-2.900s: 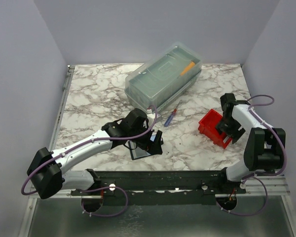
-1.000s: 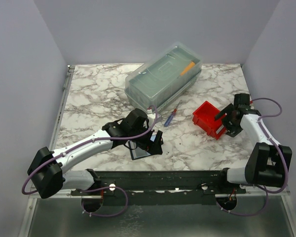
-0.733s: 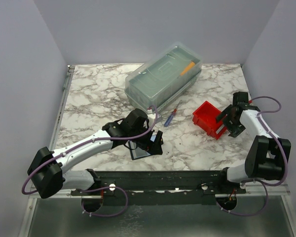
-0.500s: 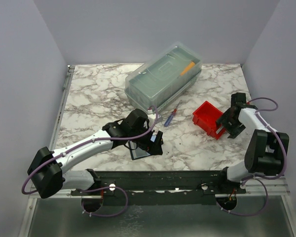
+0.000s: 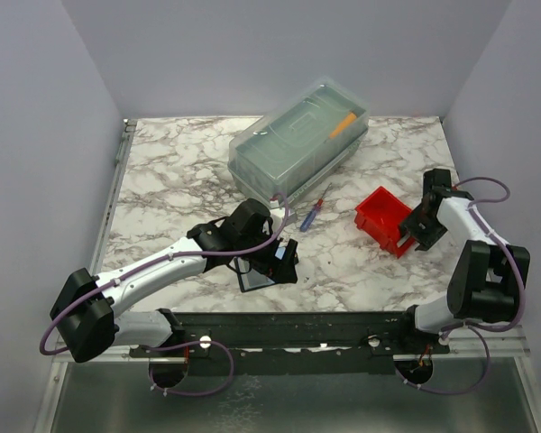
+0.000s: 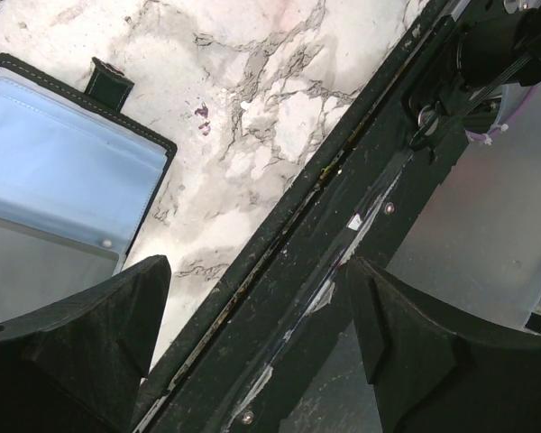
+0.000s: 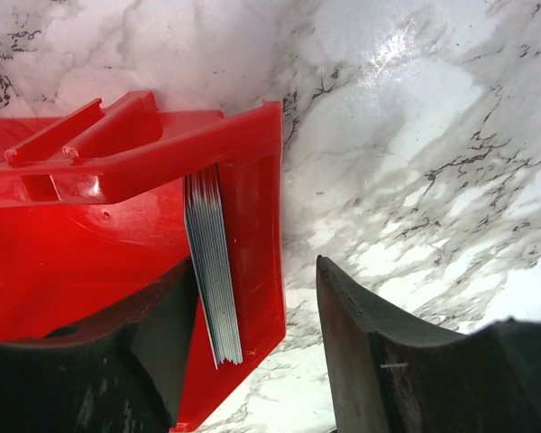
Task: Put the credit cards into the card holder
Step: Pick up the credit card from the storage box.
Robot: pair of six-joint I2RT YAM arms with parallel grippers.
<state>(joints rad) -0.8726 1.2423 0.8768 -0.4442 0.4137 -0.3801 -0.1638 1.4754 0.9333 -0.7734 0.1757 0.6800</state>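
Top external view: marble table (image 5: 176,180); clear lidded box (image 5: 299,149) at far centre, with an orange item inside blurred by the lid; blue-and-red screwdriver (image 5: 313,213) just in front of the box; red bin (image 5: 383,219) toward the right. The card holder (image 5: 257,278) lies open near the front edge. It is largely covered by the left gripper (image 5: 284,262), so only a dark corner and a pale inner panel show, and the jaw state is not readable here. The right gripper (image 5: 413,231) sits at the bin's right end, and the bin's contents are hidden from this angle. Any lettering is too small to read. Left wrist view: jaws wide apart, holding nothing, over the black mounting rail (image 6: 361,207). The card holder is at upper left, open and face up, with pale blue sleeves, a black stitched border and a snap tab (image 6: 108,79). Its left and lower parts are cut off by the frame and by the near finger (image 6: 72,343). It lies outside the jaws, beside that finger. Right wrist view: the credit cards (image 7: 213,271) stand on edge as a stack inside the bin against its end wall. Only grey edges show, so face colours and print cannot be told. The jaws are apart and straddle the wall and stack: the inner finger (image 7: 153,361) is inside the bin just beside the stack, and the outer finger (image 7: 388,361) is over the marble, with a gap to the wall.
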